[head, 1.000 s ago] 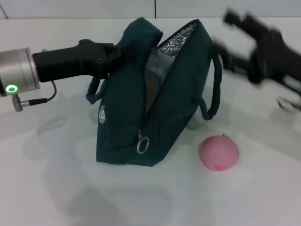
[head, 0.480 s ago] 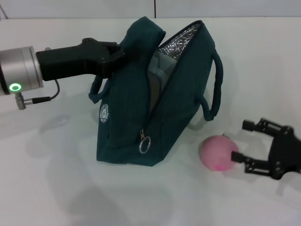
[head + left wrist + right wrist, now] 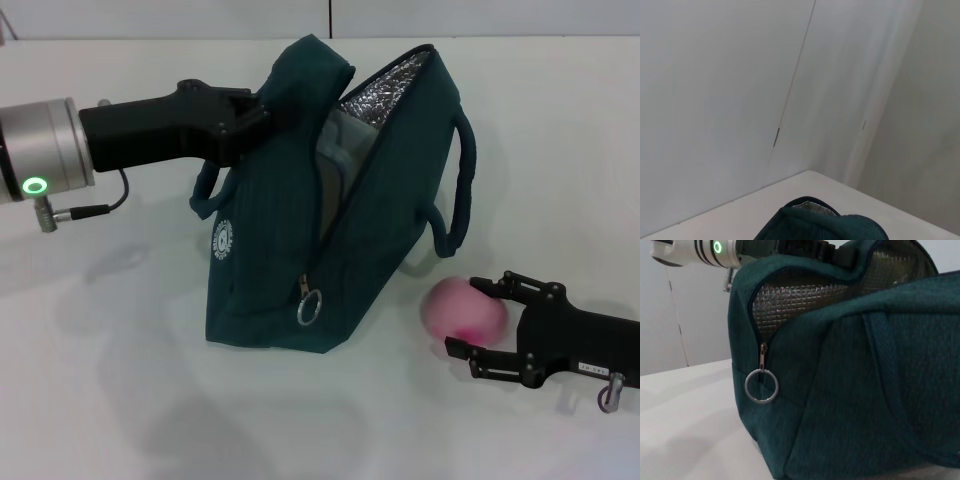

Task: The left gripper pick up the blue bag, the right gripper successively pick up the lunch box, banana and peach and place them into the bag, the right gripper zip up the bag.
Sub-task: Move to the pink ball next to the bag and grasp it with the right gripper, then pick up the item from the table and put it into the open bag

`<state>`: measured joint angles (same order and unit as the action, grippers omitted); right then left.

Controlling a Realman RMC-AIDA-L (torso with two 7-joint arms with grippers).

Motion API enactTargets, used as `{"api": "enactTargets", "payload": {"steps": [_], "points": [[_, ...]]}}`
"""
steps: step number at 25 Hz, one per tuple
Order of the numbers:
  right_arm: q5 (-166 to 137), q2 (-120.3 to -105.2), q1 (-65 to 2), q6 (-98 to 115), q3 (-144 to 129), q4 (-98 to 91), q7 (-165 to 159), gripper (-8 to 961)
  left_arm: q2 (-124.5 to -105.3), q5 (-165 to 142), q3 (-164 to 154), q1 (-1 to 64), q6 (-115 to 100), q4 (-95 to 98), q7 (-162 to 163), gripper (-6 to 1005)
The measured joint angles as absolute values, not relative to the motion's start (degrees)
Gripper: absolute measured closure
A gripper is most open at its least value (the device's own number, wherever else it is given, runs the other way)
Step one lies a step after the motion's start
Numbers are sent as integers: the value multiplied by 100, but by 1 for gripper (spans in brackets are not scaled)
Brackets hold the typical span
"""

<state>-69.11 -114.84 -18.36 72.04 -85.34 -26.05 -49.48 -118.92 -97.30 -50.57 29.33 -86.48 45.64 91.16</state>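
I see the bag (image 3: 330,210) standing mid-desk (image 3: 120,400), its mouth open upward. My left gripper (image 3: 245,120) sits at its upper left edge. The peach (image 3: 462,310) lies on the desk just right of the bag's base, with my right gripper's (image 3: 478,318) fingers (image 3: 500,284) either side of it.

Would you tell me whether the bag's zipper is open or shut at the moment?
Open: the bag gapes, silver lining exposed, zipper pull low at one end.

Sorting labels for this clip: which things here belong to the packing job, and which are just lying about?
Job:
- blue bag, unzipped, held by left tool
- peach, between the open fingers of right tool
- zipper pull

Lying about:
- nothing else on the table
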Motion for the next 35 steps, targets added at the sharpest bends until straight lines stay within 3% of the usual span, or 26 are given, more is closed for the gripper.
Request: {"api": "enactTargets", "payload": {"steps": [7, 15, 26, 35], "points": [[-6886, -11474, -1843, 7198, -8499, -2601, -4959, 143, -11892, -9728, -5053, 2900, -8643, 4561, 9114, 961], [-6886, -11474, -1836, 6851, -8340, -2587, -5206, 256, -11900, -9721, -5053, 2962, -8463, 4449, 9079, 961], [-6822, -11482, -1647, 8153, -6755, -2272, -4519, 648, -11925, -9673, -5053, 2940, -8447, 4385, 8822, 961], [-6620, -11519, -2126, 9698, -5878, -2006, -4854, 743, -11927, -9646, -5064, 2919, -8476, 4275, 8729, 961]]}}
